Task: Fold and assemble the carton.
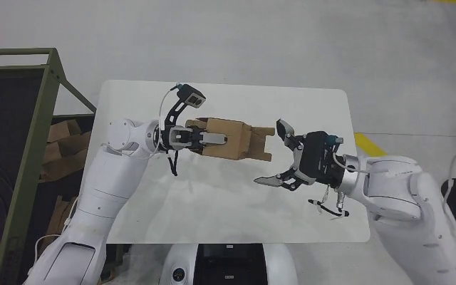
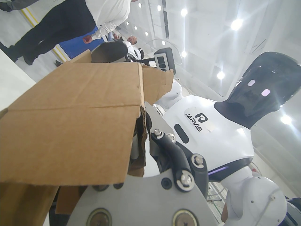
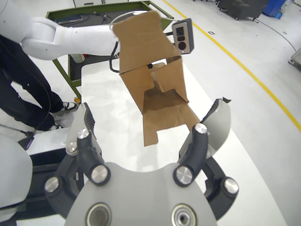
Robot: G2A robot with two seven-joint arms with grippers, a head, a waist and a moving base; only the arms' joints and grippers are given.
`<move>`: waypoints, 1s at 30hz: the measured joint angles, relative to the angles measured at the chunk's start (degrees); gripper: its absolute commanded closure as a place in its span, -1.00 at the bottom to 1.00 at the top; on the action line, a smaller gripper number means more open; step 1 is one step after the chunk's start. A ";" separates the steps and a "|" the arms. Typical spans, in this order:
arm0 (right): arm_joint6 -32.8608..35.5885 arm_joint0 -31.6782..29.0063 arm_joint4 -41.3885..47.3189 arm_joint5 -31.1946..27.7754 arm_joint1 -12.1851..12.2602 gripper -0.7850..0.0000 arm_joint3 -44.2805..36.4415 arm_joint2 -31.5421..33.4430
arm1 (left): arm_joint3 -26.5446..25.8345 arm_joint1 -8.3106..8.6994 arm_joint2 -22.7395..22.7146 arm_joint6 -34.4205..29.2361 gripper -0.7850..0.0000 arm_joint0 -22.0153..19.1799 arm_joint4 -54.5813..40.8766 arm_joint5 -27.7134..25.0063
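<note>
Hanging above the table [image 1: 214,206], the half-folded carton [image 1: 231,139] is clamped at one end by the left pincer [image 1: 206,139]. Its loose flaps face the right pincer [image 1: 269,152], spread wide just beyond them.

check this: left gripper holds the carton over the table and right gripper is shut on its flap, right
Not quite: the right gripper is open, not shut on the flap, as the right wrist view shows. The left gripper does hold the carton over the table.
</note>
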 measured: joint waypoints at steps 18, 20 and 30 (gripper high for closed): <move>2.77 -1.55 8.96 9.01 0.25 -1.00 -0.28 2.42 | -1.11 0.26 -0.26 3.06 1.00 1.07 3.56 -0.22; 3.41 -1.36 8.23 11.28 0.19 -1.00 -1.51 1.87 | -2.08 0.37 -0.16 5.55 1.00 1.56 7.01 -0.55; 9.64 1.56 11.06 27.56 -0.02 -1.00 -7.45 1.32 | -4.59 0.69 -0.05 9.58 1.00 2.83 13.41 -2.57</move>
